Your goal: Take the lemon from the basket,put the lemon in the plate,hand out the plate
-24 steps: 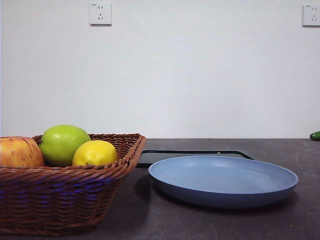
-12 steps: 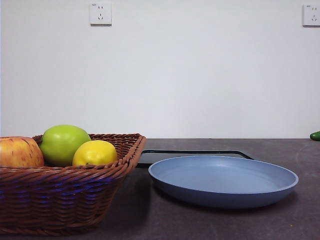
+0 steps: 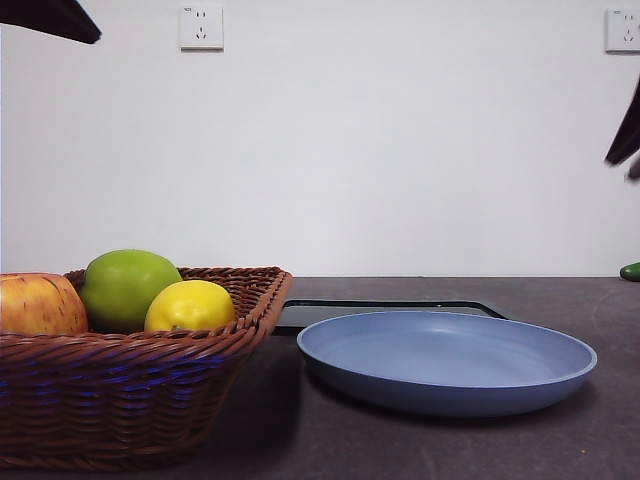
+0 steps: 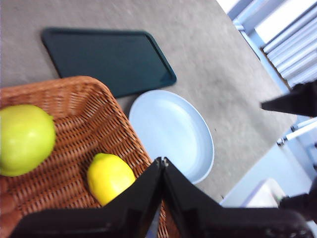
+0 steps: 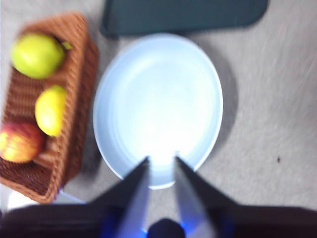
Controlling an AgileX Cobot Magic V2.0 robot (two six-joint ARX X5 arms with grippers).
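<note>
The lemon [image 3: 190, 306] lies in the wicker basket [image 3: 150, 385] at the left, next to a green apple [image 3: 128, 288] and a red-yellow apple [image 3: 38, 305]. The light-blue plate [image 3: 445, 362] stands empty on the table right of the basket. In the left wrist view my left gripper [image 4: 161, 160] is shut and empty, high above the lemon [image 4: 110, 177] and the basket's rim [image 4: 124, 124], beside the plate [image 4: 171, 134]. In the blurred right wrist view my right gripper [image 5: 162, 159] is open by a narrow gap, empty, high over the plate's [image 5: 158, 99] near rim. The lemon [image 5: 49, 110] shows there too.
A flat black tray [image 3: 390, 308] lies behind the plate. A small green thing [image 3: 630, 271] sits at the far right table edge. A black arm tip [image 3: 50, 18] shows at the top left corner, another [image 3: 626, 135] at the right edge. The other arm [image 4: 292, 99] shows in the left wrist view.
Black arm tips have come into the front view at the top left corner and the right edge. The fruits, basket and plate have not moved.
</note>
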